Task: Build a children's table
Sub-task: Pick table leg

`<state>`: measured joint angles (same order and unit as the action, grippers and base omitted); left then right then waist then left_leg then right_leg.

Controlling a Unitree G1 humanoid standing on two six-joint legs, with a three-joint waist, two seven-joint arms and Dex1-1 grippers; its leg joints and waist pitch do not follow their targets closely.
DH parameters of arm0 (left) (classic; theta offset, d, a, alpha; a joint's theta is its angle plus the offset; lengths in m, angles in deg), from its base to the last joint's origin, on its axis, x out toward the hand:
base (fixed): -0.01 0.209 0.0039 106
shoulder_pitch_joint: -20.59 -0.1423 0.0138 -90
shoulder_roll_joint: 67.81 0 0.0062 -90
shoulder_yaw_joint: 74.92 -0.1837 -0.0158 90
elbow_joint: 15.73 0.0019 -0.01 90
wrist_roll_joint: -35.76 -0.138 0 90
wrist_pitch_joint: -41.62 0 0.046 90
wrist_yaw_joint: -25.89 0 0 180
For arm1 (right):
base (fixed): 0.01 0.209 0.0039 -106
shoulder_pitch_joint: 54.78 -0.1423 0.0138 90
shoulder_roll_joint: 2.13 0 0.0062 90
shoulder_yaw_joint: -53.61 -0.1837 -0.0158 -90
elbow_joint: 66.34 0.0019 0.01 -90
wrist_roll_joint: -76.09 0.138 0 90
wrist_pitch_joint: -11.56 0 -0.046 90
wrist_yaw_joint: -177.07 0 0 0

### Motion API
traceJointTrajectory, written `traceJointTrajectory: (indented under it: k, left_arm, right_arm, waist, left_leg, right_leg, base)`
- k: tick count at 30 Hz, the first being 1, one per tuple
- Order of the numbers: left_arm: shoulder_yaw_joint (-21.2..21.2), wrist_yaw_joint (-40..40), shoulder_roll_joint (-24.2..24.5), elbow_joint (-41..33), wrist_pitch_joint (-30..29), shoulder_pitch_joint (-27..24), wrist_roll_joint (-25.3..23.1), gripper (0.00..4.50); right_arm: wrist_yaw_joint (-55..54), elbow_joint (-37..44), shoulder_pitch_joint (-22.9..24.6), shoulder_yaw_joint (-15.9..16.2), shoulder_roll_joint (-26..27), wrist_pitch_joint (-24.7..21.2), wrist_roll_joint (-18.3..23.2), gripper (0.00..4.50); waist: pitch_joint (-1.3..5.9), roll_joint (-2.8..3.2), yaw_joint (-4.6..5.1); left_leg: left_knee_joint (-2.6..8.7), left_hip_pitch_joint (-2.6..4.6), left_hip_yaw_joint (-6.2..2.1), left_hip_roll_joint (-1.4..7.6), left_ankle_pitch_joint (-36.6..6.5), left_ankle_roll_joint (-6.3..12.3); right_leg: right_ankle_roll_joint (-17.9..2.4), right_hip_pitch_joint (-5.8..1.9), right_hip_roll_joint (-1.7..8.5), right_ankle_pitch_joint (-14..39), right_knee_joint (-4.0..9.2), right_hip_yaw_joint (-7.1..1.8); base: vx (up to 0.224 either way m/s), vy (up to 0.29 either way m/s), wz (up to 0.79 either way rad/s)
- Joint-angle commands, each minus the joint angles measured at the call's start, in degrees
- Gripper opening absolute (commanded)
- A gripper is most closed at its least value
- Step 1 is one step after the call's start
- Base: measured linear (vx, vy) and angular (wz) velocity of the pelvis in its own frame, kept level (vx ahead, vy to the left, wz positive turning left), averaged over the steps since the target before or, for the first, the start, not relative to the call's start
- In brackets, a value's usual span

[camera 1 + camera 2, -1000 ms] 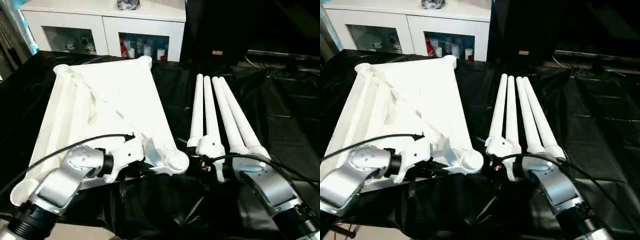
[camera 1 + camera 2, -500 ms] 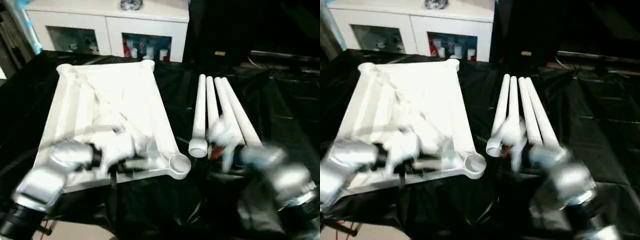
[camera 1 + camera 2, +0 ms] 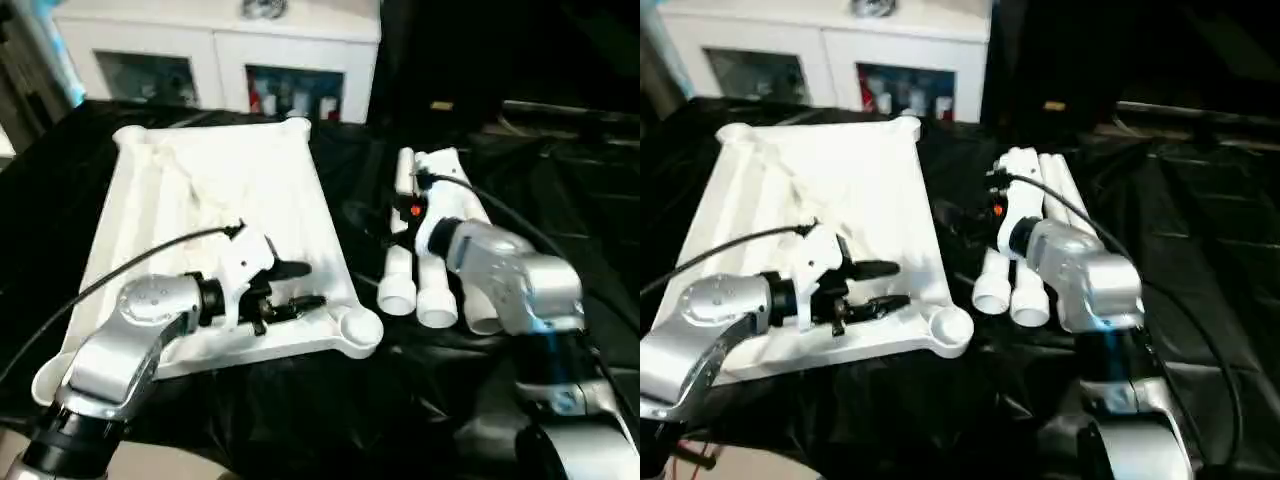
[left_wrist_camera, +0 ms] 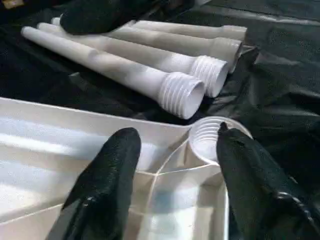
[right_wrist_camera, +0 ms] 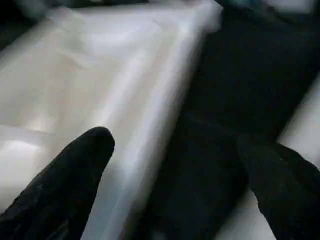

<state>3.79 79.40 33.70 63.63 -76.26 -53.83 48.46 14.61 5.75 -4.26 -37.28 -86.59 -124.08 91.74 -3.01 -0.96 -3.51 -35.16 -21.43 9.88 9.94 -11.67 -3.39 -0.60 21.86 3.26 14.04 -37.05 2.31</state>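
On black sheet (image 3: 560, 210), one tabletop (image 3: 215, 190), four legs (image 3: 398, 285)

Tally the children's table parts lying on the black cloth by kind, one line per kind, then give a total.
Tabletop: 1
Tube legs: 4
Total: 5 parts

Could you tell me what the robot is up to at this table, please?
It is putting together a children's table. The white tabletop lies underside up on the black sheet, with no leg fitted yet. The left gripper hangs open over the tabletop's near edge, beside a corner socket. The right gripper is open above the tube legs, which lie side by side to the right of the tabletop.
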Motion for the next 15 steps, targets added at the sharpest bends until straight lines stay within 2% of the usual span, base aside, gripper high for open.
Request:
traceJointTrajectory:
  k: [1, 3, 5, 8, 9, 11, 14, 15]
  left_arm:
    - [-0.9, 0.1, 0.0, -1.8, -0.6, 0.0, 0.1, 3.21]
    - [-0.9, -0.1, 0.0, -2.0, -0.7, -0.2, 0.0, 3.47]
    - [-1.0, -0.3, 0.1, -2.1, -0.7, -0.5, -0.2, 3.57]
    - [-1.1, -0.5, 0.4, -2.2, -0.7, -0.7, -0.4, 3.79]
    - [-1.2, -0.6, 0.4, -2.2, -0.7, -0.8, -0.4, 3.79]
    - [-1.3, -1.1, 0.6, -1.9, -0.2, -0.5, -0.9, 4.08]
    - [-1.4, -0.9, 0.8, -1.8, -0.7, -0.4, -0.8, 4.14]
    - [-1.5, -0.8, 1.1, -1.9, -1.2, -0.5, -0.6, 4.14]
  right_arm:
    - [-6.2, -4.8, -2.9, -1.2, 0.4, -2.0, -3.0, 4.50]
    - [-8.0, -6.7, -4.1, -2.0, 0.8, -2.3, -3.2, 4.50]
    - [-9.0, -9.1, -5.6, -2.6, 1.2, -3.0, -3.2, 4.50]
    - [-9.9, -12.1, -7.4, -2.8, 1.8, -4.7, -3.5, 4.50]
    - [-10.1, -12.8, -7.8, -2.8, 1.9, -5.0, -3.6, 4.50]
    - [-11.1, -17.0, -9.8, -2.8, 2.7, -5.9, -3.6, 4.50]
    - [-11.2, -18.5, -10.2, -2.8, 3.0, -5.7, -3.6, 4.50]
    - [-11.6, -20.3, -10.8, -2.5, 3.3, -6.2, -4.1, 4.50]
  waist:
    - [3.61, 0.05, -0.02]
    - [3.58, -0.20, 0.05]
    - [3.60, -0.03, -0.08]
    - [3.58, -0.12, -0.04]
    - [3.64, 0.08, 0.09]
    - [3.58, 0.10, 0.17]
    - [3.65, 0.13, 0.13]
    - [3.64, 0.36, 0.05]
  left_leg:
    - [4.31, 0.89, -0.63, 2.57, 0.6, -0.86]
    - [4.34, 0.91, -0.58, 2.63, -0.2, -1.17]
    - [4.27, 0.87, -0.57, 2.61, 0.0, -1.12]
    - [4.32, 0.81, -0.59, 2.58, 0.1, -0.92]
    - [4.30, 0.91, -0.62, 2.60, 0.1, -1.09]
    - [4.35, 0.85, -0.62, 2.62, -0.6, -1.35]
    - [4.34, 0.97, -0.59, 2.70, -1.0, -1.70]
    - [4.34, 0.94, -0.63, 2.68, -0.6, -1.70]
  right_leg:
    - [-13.1, -2.60, 4.30, -6.7, 3.45, -2.86]
    - [-12.7, -2.67, 4.32, -6.0, 3.47, -2.92]
    - [-12.2, -2.74, 4.31, -6.8, 3.40, -2.95]
    - [-12.0, -2.87, 4.25, -7.4, 3.38, -2.91]
    - [-12.2, -2.75, 4.19, -7.7, 3.30, -2.85]
    - [-12.4, -2.77, 4.23, -7.2, 3.33, -2.86]
    - [-12.6, -2.75, 4.29, -6.8, 3.33, -2.87]
    - [-12.5, -2.77, 4.23, -7.5, 3.25, -2.82]
  base:
    - [0.000, 0.000, 0.00]
    - [0.000, 0.000, 0.00]
    - [0.000, 0.000, 0.00]
    - [0.000, 0.000, 0.00]
    - [0.000, 0.000, 0.00]
    - [0.000, 0.000, 0.00]
    - [0.000, 0.000, 0.00]
    - [0.000, 0.000, 0.00]
